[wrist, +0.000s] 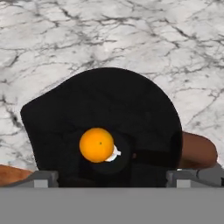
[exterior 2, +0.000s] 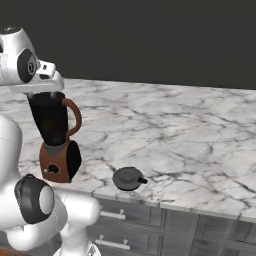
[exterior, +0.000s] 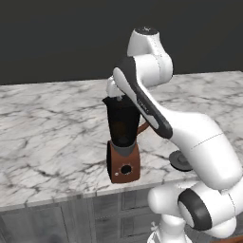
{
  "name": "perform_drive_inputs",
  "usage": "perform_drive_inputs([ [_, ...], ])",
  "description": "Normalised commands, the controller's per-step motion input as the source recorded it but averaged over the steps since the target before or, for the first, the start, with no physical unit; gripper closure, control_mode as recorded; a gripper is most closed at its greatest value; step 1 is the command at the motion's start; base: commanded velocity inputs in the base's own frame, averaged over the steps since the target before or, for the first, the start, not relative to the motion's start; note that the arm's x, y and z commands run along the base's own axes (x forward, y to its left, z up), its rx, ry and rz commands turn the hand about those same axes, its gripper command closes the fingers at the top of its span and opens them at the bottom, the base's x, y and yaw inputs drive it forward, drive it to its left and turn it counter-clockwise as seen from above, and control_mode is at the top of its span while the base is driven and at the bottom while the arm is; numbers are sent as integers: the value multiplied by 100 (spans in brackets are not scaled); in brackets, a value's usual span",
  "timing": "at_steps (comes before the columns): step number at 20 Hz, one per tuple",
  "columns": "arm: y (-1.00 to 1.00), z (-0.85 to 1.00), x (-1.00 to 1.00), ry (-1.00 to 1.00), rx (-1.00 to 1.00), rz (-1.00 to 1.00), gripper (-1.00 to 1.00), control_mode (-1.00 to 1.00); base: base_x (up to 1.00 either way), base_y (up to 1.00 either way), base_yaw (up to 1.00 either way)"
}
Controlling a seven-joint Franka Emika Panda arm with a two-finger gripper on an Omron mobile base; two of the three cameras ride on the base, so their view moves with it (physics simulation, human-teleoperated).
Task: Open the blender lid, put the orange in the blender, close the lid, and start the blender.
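i have the gripper (wrist: 109, 179) right above the open jar of the blender (exterior: 122, 124), fingers (wrist: 41, 178) spread wide with nothing between them. in the hand view the orange (wrist: 96, 145) sits down inside the dark jar, free of both fingertips. the blender stands upright near the front edge of the marble counter (exterior 2: 190, 135). the lid (exterior 2: 128, 178) lies flat on the counter, off to the blender's right, well apart from it.

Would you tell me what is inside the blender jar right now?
The orange lies inside the open blender, seen from above in the hand view. The jar floor beneath it is hidden. The blender lid lies on the counter.
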Motion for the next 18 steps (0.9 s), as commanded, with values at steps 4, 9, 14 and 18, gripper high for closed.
perform_drive_inputs([
  [4,-56,31,-54,-21,2,0,-100,-100,0,0,0],
  [9,-90,-12,-71,-7,5,0,-100,-100,0,0,0],
  [14,-100,-61,-47,0,1,0,-100,-100,0,0,0],
  [18,-98,-64,-18,3,-1,0,-100,-100,0,0,0],
])
